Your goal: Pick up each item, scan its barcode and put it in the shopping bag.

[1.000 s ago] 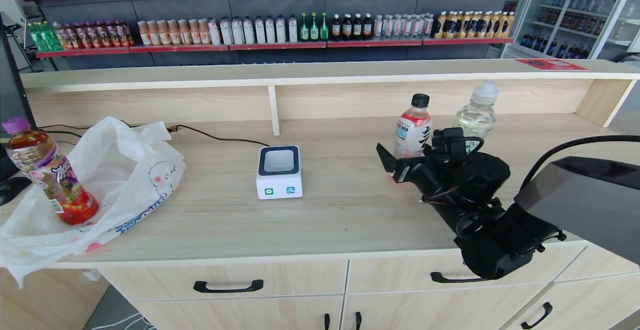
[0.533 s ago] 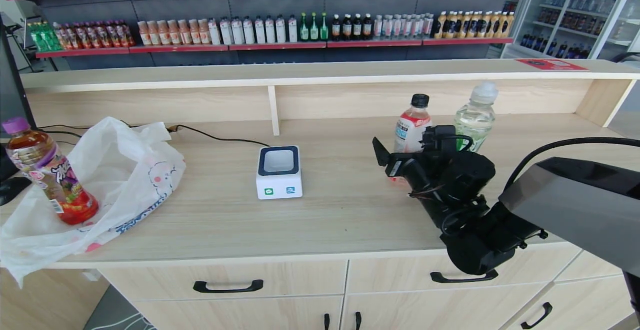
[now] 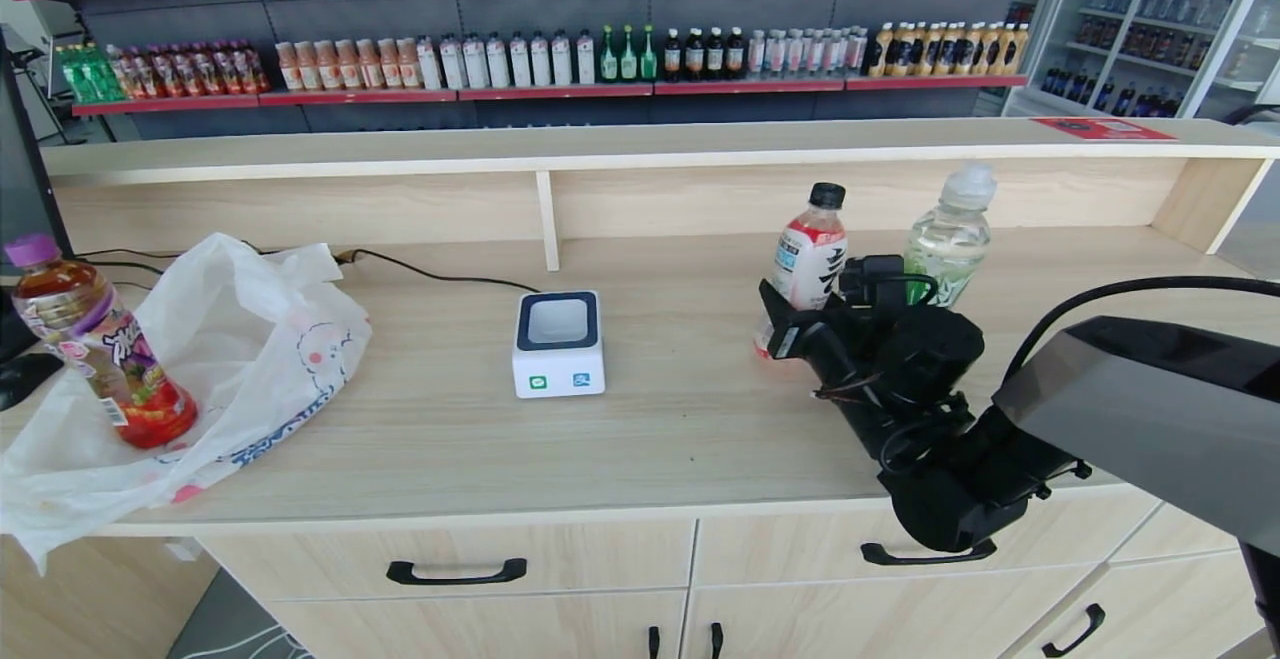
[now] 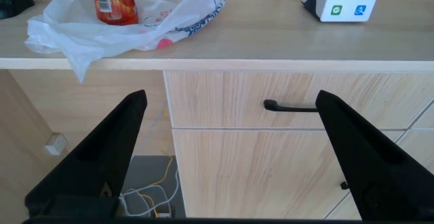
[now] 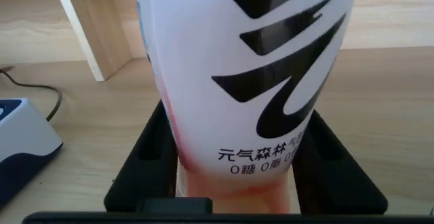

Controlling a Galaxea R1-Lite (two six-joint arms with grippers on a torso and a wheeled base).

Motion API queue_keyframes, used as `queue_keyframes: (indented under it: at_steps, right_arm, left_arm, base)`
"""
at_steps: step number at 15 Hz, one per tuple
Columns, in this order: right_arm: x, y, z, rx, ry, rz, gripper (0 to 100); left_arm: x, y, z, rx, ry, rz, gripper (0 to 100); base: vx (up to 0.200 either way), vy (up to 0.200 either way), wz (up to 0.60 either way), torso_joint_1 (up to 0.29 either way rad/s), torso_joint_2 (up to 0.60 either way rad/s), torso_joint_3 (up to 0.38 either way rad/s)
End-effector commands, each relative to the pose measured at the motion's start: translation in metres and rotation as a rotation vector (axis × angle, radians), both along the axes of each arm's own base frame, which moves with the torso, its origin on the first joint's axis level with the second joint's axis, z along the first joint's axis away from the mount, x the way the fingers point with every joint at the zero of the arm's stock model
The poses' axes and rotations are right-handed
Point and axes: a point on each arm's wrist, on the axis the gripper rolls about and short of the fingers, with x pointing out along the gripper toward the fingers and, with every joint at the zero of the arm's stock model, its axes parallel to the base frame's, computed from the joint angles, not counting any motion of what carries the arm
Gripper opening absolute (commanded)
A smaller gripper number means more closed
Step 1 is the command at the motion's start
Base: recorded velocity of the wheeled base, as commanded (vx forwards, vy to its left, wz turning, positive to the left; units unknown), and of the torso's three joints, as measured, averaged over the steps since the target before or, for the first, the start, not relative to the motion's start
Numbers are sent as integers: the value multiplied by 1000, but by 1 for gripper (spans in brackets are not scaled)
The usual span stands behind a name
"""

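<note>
At a pale wood-grain checkout counter [image 3: 650,419], the right gripper [image 3: 800,317] grips the lower body of a white-and-pink plastic drink bottle with a black cap [image 3: 808,254], right of the white box-shaped barcode scanner [image 3: 558,342]. The bottle leans slightly away from the scanner. The low hold appears meant to leave the printed label free for the reader. Whether its base has cleared the wood cannot be told.

A clear plastic water bottle with a white cap [image 3: 950,234] stands just beside it, on the side away from the scanner, apparently next in line. Left of the scanner lies the crumpled white plastic shopping bag [image 3: 250,339], with a purple-capped bottle of red-brown tea [image 3: 100,349] standing in its folds, seemingly one item done.

The left gripper [image 4: 228,161] hangs below the counter edge, left of the scanner, its fingers spread wide and holding nothing, likely parked out of the way. It faces wooden drawer fronts with black handles [image 4: 291,106].

A black cable [image 3: 430,269] trails across the counter behind the scanner. Beyond the counter's raised back ledge stand red-edged shop shelves of bottled drinks [image 3: 560,59] and a glass-door cooler [image 3: 1150,19].
</note>
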Motion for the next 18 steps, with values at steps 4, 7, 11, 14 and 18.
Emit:
queue_keyframes:
  at_steps: [4,7,11,14,18]
  right_arm:
    - [-1,-3,7,10,-21,-6,0]
    - [-4,-5,10,13,-20,-17,0]
    - [-17,-7,24,23,-29,-12,0]
    - [-34,-10,45,39,-59,-3,0]
    - [-80,27,57,54,-53,150,0]
  left_arm:
    - [0,0,0,-2,1,0,100]
    - [0,0,0,-2,-1,0,100]
    - [0,0,0,-3,1,0,100]
    - [0,0,0,-6,-1,0,100]
    - [0,0,0,-17,1,2,100]
  base:
    - [0,0,0,0,0,0]
    - [0,0,0,0,0,0]
    - [0,0,0,0,0,0]
    - [0,0,0,0,0,0]
    - [0,0,0,0,0,0]
